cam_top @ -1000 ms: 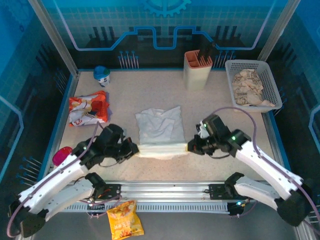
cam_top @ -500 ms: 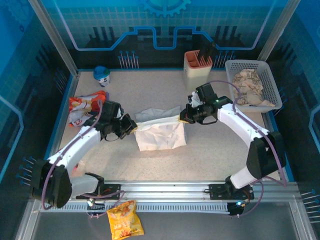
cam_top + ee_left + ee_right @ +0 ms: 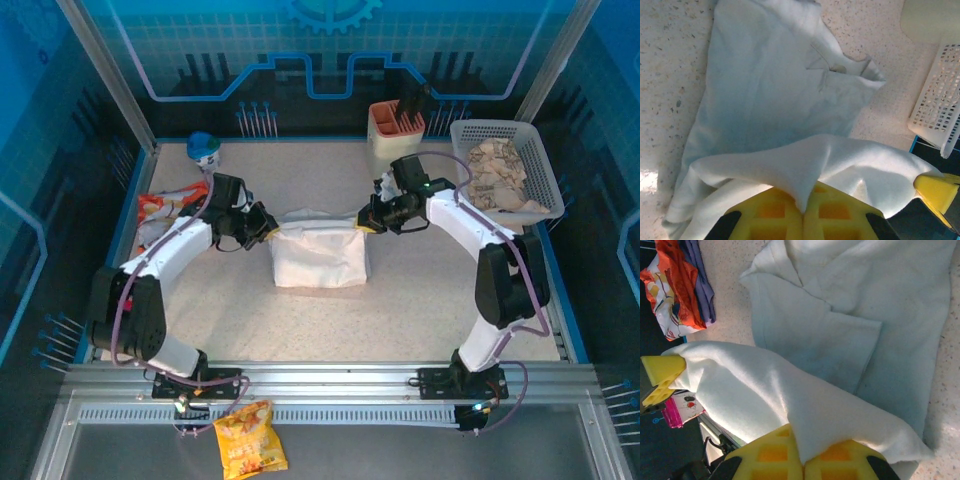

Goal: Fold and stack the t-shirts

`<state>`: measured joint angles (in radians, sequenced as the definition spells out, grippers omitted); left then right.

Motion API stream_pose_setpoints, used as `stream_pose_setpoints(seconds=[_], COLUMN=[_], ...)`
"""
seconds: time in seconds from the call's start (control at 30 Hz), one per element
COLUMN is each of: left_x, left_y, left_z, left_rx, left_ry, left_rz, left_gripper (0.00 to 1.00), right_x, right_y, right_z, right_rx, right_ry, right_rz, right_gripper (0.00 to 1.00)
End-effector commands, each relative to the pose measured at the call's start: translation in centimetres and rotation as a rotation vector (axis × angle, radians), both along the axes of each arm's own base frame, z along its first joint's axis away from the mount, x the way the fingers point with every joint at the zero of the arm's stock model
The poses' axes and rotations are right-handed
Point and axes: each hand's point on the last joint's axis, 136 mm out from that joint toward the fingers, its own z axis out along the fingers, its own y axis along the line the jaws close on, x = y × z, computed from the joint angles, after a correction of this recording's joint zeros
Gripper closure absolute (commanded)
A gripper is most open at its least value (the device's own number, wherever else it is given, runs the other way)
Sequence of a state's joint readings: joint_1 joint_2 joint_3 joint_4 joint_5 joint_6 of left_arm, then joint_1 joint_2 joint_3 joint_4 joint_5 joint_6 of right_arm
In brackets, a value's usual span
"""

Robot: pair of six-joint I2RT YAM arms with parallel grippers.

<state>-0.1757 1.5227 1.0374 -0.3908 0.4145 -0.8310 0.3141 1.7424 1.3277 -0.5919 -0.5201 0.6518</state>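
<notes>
Left tool (image 3: 268, 228), right tool (image 3: 366, 222) clamped; arms outstretched.

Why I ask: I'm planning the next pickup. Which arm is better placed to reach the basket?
Right, probably. The right gripper, shut on a corner of the t-shirt, sits nearer the basket at far right; the left gripper holds the opposite corner, farther away.

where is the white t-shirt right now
In the top view the t-shirt lies mid-table, its far corners pinched by the left hand on its left and the right hand on its right, nearer than the beige holder.
</notes>
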Motion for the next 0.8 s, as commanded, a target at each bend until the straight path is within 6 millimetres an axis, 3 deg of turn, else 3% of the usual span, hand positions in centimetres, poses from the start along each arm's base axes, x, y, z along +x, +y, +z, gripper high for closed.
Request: stream_pose_setpoints(seconds=[0.0, 0.2, 0.23, 0.27, 0.33, 0.37, 0.43, 0.53, 0.63, 0.77], left_x=[1.4, 3.4, 3.7, 4.2, 5.1, 5.8, 7.2, 8.7, 8.7, 6.1], left_y=[0.1, 0.8, 0.9, 0.9, 1.2, 1.4, 1.9, 3.0, 3.6, 2.6], left_z=[-0.3, -1.3, -1.4, -1.4, -1.8, -1.8, -1.6, 0.1, 2.6, 4.1], left_rx=[-0.037, -0.06, -0.064, -0.065, -0.06, -0.059, -0.07, -0.096, -0.089, -0.113], left_ry=[-0.012, -0.016, -0.018, -0.027, -0.033, -0.047, -0.079, -0.134, -0.2, -0.203], left_rz=[-0.021, 0.006, 0.007, 0.006, 0.012, 0.01, 0.009, 0.018, 0.006, -0.019], left_gripper=[1.0, 1.0, 0.98, 0.9, 0.73, 0.59, 0.37, 0.29, 0.27, 0.32], right_x=[1.6, 3.5, 3.8, 4.2, 5.3, 5.9, 7.1, 8.4, 8.2, 6.1], right_y=[0.5, 0.5, 0.6, 0.6, 0.5, 0.3, 0.1, -0.1, -0.3, -0.1], right_z=[0.3, -0.8, -0.9, -0.9, -1.2, -1.4, -1.5, -0.1, 1.5, 2.3], right_rx=[0.044, 0.059, 0.061, 0.065, 0.067, 0.069, 0.087, 0.122, 0.129, 0.144], right_ry=[-0.025, -0.017, -0.017, -0.021, -0.03, -0.029, -0.034, -0.093, -0.133, -0.129], right_rz=[0.02, 0.007, 0.005, 0.002, -0.01, -0.019, -0.03, -0.034, -0.021, -0.004], right_gripper=[1.0, 1.0, 1.0, 1.0, 0.87, 0.79, 0.5, 0.17, 0.11, 0.13])
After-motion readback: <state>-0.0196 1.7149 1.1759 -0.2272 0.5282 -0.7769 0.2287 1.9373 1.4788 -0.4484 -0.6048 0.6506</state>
